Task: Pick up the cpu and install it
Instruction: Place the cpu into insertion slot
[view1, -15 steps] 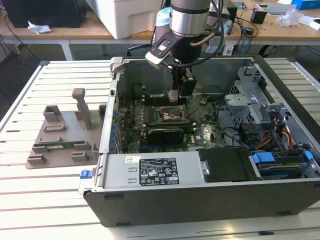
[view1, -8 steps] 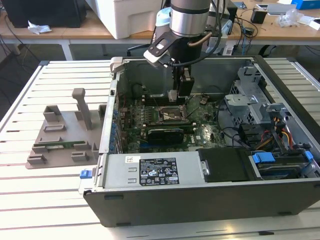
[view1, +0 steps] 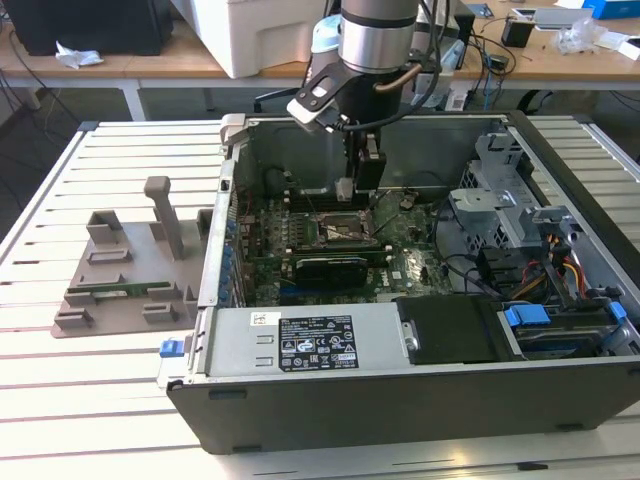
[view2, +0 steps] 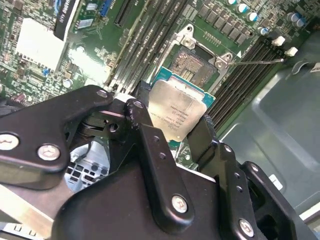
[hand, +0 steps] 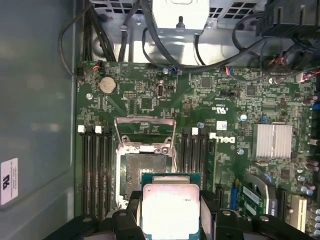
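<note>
Hand (view2: 174, 131) inside the open case (view1: 420, 400), gripping the cpu (view2: 176, 107).
It hangs just above the open socket (hand: 143, 171), not yet seated.

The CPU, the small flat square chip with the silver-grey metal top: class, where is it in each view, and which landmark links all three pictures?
Exterior view: the small silver-grey square cpu is the pale patch hanging over the green motherboard.
Second wrist view: the cpu is clamped in the black gripper, beside the open metal-framed socket.
First wrist view: the cpu is clamped likewise, partly covering the socket.
Shared landmark: that socket.
</note>
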